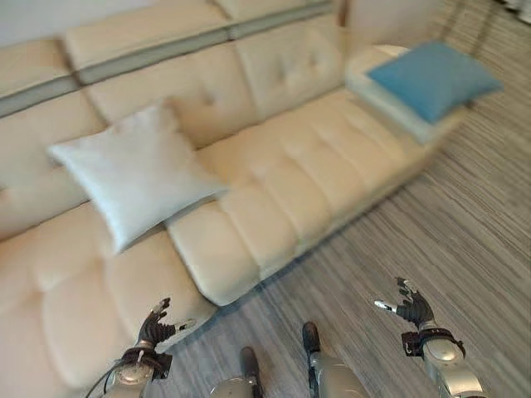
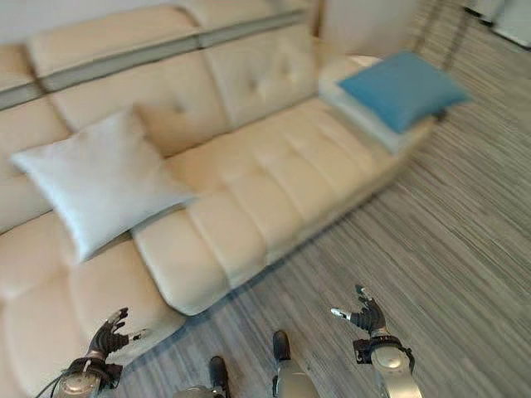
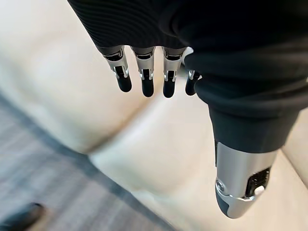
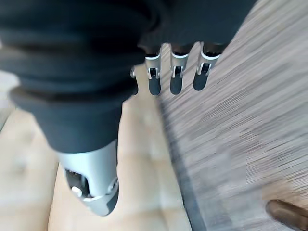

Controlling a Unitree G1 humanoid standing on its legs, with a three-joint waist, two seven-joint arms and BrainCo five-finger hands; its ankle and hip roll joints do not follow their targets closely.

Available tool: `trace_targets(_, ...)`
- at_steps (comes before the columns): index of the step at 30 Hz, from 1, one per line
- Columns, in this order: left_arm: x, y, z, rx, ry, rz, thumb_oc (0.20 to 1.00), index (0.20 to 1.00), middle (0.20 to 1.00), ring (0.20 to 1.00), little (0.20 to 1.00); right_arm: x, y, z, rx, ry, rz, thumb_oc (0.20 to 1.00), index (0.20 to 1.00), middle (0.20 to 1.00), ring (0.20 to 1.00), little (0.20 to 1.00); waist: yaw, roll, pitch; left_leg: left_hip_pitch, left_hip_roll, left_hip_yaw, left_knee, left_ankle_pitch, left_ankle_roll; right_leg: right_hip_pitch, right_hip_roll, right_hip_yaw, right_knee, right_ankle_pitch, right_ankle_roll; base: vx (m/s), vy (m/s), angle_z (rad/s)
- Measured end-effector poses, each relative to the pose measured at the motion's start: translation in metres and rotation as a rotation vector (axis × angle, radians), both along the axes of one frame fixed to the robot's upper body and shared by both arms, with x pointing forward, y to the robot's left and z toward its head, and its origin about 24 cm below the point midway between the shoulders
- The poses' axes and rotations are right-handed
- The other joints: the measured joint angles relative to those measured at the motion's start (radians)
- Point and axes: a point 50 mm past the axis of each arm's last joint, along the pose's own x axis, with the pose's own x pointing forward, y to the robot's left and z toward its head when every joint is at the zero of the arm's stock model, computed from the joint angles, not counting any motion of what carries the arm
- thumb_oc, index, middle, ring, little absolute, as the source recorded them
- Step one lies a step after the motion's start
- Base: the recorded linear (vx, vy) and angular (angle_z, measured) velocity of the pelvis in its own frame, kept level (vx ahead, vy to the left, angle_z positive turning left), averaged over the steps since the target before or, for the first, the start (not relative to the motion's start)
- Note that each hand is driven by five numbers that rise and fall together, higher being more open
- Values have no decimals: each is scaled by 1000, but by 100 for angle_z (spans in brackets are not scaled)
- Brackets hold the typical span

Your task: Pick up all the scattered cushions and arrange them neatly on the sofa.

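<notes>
A pale grey cushion [image 1: 137, 174] leans against the backrest of the cream sofa [image 1: 274, 191], left of its middle. A blue cushion [image 1: 433, 77] lies flat on the sofa's right end, on top of the armrest. My left hand [image 1: 155, 329] hangs low over the sofa's front edge, fingers relaxed and empty. My right hand [image 1: 412, 307] hovers above the floor at the lower right, open and holding nothing. The wrist views show the straight fingers [image 3: 144, 79] of the left hand and the fingers [image 4: 174, 79] of the right hand with nothing in them.
Grey striped wood flooring [image 1: 448, 224] runs in front of the sofa and to its right. The middle seat of the sofa is bare.
</notes>
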Motion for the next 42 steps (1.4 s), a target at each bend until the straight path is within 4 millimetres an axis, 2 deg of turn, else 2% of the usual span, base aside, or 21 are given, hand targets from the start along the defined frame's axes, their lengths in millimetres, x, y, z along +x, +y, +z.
trace_targets(1,1,-1,1,-12,-10,12,1000,1000,1000,1000,1000,-2,1,-5,7,24,-9,1000,1000,1000,1000,1000,0,-1,-7,40,35,101,10,-13,-29,16,-42,-195,58,-77,-47,166,-186,-206)
trace_targets(3,2,-3,3,-4,-10,-25,1000,1000,1000,1000,1000,-5,4,-5,-3,28,16,1000,1000,1000,1000,1000,11,-27,-35,73,44,148,40,-63,-58,37,-78,-287,62,-10,-51,243,-234,-153)
trace_targets(7,5,-30,-8,-70,20,-89,1000,1000,1000,1000,1000,-13,-1,-3,-17,32,22,1000,1000,1000,1000,1000,-43,39,-42,69,112,45,173,-78,-60,48,12,-165,62,-21,-118,257,-393,-106)
trace_targets(10,10,-42,-9,-84,12,-135,1000,1000,1000,1000,1000,-15,-4,-4,-27,39,20,1000,1000,1000,1000,1000,-32,29,-36,-50,194,-62,546,-84,-52,80,55,-71,50,-27,-165,133,-172,-101)
trace_targets(12,15,-46,-6,-92,-2,-152,1000,1000,1000,1000,1000,-11,-7,0,-44,23,17,1000,1000,1000,1000,1000,-39,27,-28,-142,154,-194,656,-109,-75,103,91,2,16,-25,-171,140,3,-122)
trace_targets(14,17,-49,-3,-98,-26,-157,1000,1000,1000,1000,1000,-3,-6,7,-49,-9,32,1000,1000,1000,1000,1000,-1,3,-12,-208,9,-315,568,-140,-78,113,105,104,-45,19,-157,340,34,-150)
trace_targets(16,17,-50,-5,-104,-19,-156,1000,1000,1000,1000,1000,1,-4,9,-45,-22,36,1000,1000,1000,1000,1000,25,10,2,-264,-33,-266,426,-133,-62,144,115,117,-106,28,-169,355,3,-125)
trace_targets(25,14,-52,-11,-115,7,-132,1000,1000,1000,1000,1000,-9,-4,-1,-50,31,38,1000,1000,1000,1000,1000,111,102,5,-383,-46,-247,16,24,-80,241,199,148,-97,-72,-196,685,97,-45)
trace_targets(27,9,-48,-13,-114,20,-117,1000,1000,1000,1000,1000,-8,-1,2,-40,19,54,1000,1000,1000,1000,1000,123,86,6,-393,-45,-249,81,29,-63,237,193,183,-4,-165,-182,933,182,-28)
trace_targets(29,-13,-37,-19,-92,80,-95,1000,1000,1000,1000,1000,-15,4,0,-15,23,74,1000,1000,1000,1000,1000,154,24,-31,-375,-72,-297,165,56,-37,235,143,224,78,-252,-185,499,112,-56)
trace_targets(30,-18,-35,-21,-88,97,-93,1000,1000,1000,1000,1000,-19,4,-1,-13,30,77,1000,1000,1000,1000,1000,151,14,-40,-376,-85,-305,173,54,-30,255,130,221,108,-270,-139,382,103,-36)
trace_targets(31,-24,-37,-23,-97,110,-92,1000,1000,1000,1000,1000,-23,0,1,-28,37,99,1000,1000,1000,1000,1000,153,31,-52,-322,-79,-325,139,70,-6,218,129,220,269,-318,-53,481,155,4)
trace_targets(32,-23,-33,-21,-79,114,-100,1000,1000,1000,1000,1000,-25,4,-3,-11,52,92,1000,1000,1000,1000,1000,130,1,-61,-293,-105,-305,125,117,27,157,90,216,447,-362,20,480,153,-5)
trace_targets(34,-14,-30,-16,-61,90,-112,1000,1000,1000,1000,1000,-15,15,2,3,14,137,1000,1000,1000,1000,1000,125,-20,-47,-273,-131,-292,144,68,53,-33,37,202,815,-255,72,593,195,-1)
trace_targets(35,-8,-32,-14,-64,76,-118,1000,1000,1000,1000,1000,-11,18,6,3,-6,152,1000,1000,1000,1000,1000,116,-9,-40,-249,-139,-306,138,32,69,-69,21,185,844,-255,59,441,141,-2)
trace_targets(37,4,-38,-8,-72,29,-129,1000,1000,1000,1000,1000,-5,25,12,13,-37,182,1000,1000,1000,1000,1000,106,34,-7,-149,-134,-295,89,52,58,-92,-36,92,761,-280,19,465,57,-1)
trace_targets(38,10,-39,-4,-71,3,-137,1000,1000,1000,1000,1000,-5,29,11,22,-37,197,1000,1000,1000,1000,1000,96,41,-5,-124,-139,-303,94,27,65,-123,-38,97,706,-257,13,1118,-116,16)
trace_targets(39,12,-38,0,-73,-34,-121,1000,1000,1000,1000,1000,-4,33,11,26,-37,228,1000,1000,1000,1000,1000,74,65,-2,-84,-124,-331,106,-46,57,-157,-67,-11,531,-258,-1,627,-181,18)
trace_targets(40,13,-35,0,-73,-39,-107,1000,1000,1000,1000,1000,-3,36,11,29,-37,239,1000,1000,1000,1000,1000,68,78,9,-72,-124,-341,110,-101,36,-195,-65,-27,405,-226,31,1337,-500,35)
trace_targets(41,12,-34,-7,-74,0,-79,1000,1000,1000,1000,1000,-7,33,9,34,-26,224,1000,1000,1000,1000,1000,40,69,20,-25,-136,-358,110,-124,25,-213,-64,-57,50,-138,67,659,-332,51)
trace_targets(42,10,-35,-9,-72,4,-75,1000,1000,1000,1000,1000,-12,30,5,23,0,213,1000,1000,1000,1000,1000,25,67,29,4,-150,-402,115,-169,-11,-240,-71,-5,-34,-103,96,896,-492,88)
